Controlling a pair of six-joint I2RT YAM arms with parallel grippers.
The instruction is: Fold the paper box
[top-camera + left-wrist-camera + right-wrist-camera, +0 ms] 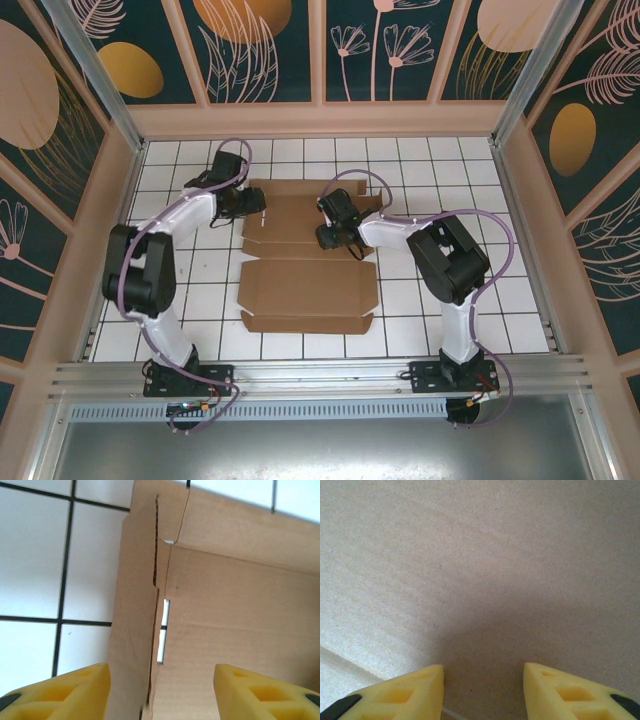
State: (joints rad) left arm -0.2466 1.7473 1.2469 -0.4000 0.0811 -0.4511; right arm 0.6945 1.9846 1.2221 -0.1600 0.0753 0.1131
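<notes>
The paper box (310,285) lies as a wide brown cardboard sheet with creases and flaps in the middle of the table. My left gripper (250,205) is at the sheet's far left corner. In the left wrist view its yellow fingers (55,690) stand well apart, straddling a side flap (135,620) and a slotted crease, and the left gripper (160,695) is open. My right gripper (330,238) hovers over the sheet's far middle. Up close, the right gripper (482,690) is open just above a plain brown panel (480,570), nothing between its fingers.
The table (450,300) is white tile with black grid lines. Wooden-framed walls (320,120) close in the back and both sides. A metal rail (320,375) runs along the near edge by the arm bases.
</notes>
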